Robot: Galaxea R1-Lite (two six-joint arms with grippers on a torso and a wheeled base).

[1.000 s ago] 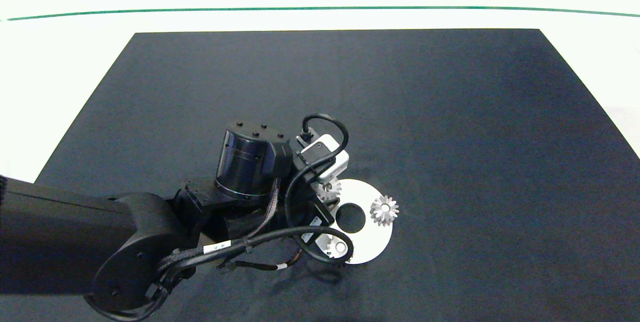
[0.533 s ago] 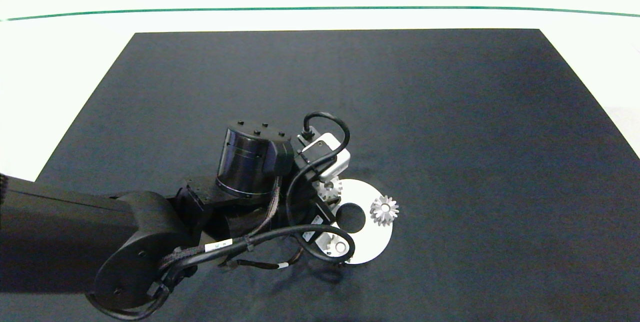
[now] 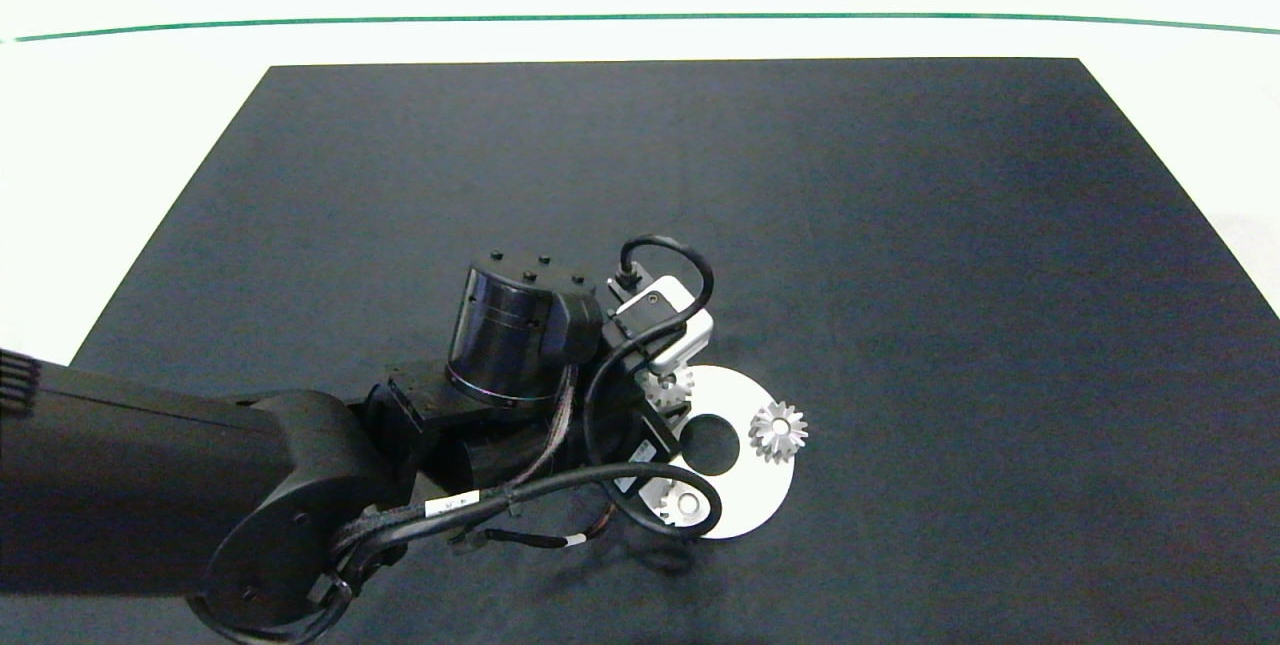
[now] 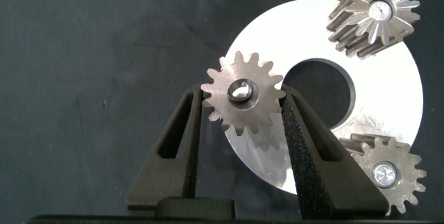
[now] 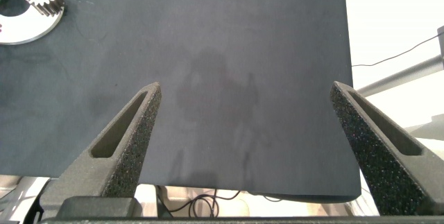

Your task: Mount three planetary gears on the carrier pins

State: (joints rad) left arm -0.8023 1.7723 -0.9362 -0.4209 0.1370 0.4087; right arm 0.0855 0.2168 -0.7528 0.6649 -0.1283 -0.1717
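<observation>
In the left wrist view my left gripper (image 4: 243, 93) is shut on a small silvery planetary gear (image 4: 243, 109). The gear sits at the rim of the white carrier disc (image 4: 388, 92), and a carrier pin (image 4: 241, 92) shows in its hole. Two more gears (image 4: 374, 12) (image 4: 385, 172) sit on their own pins. In the head view the disc (image 3: 745, 495) lies at mid-mat with one gear (image 3: 778, 431) in plain sight. The left wrist and a cable partly cover the other two (image 3: 668, 388) (image 3: 683, 503). My right gripper (image 5: 246, 89) hangs open over bare mat, away from the disc.
A black mat (image 3: 900, 225) covers the white table, with a green line (image 3: 640, 17) beyond its far edge. The left arm (image 3: 200, 485) reaches in from the near left. In the right wrist view the mat's edge and floor cables lie beyond.
The left wrist has shifted a little to the right and toward the near edge. The disc, with its gears, has slid the same way.
</observation>
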